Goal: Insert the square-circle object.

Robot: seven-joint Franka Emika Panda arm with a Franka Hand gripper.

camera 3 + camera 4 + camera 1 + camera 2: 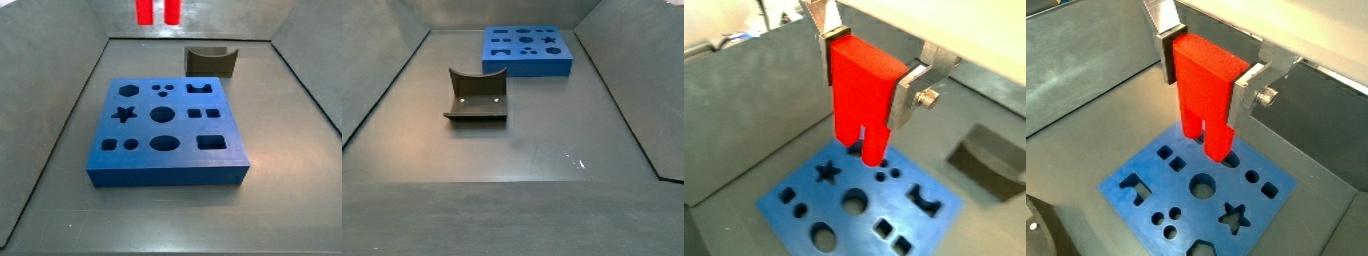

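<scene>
In a wrist view my pincer [869,92] hangs over the blue board [804,205], clenched on a red forked piece [862,68]. In a side view the dark olive-grey block [211,61], scooped on top, rests on the table [67,215] beyond the board. In a side view [477,95] its curved wall shows, apart from the board.

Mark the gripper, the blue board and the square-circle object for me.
gripper [873,150], wrist view, midway between the red prong tips above the board.
blue board [167,170], side view, bare front wall.
square-circle object [476,98], wrist view, red forked piece; it hangs in the gripper above the board.
</scene>
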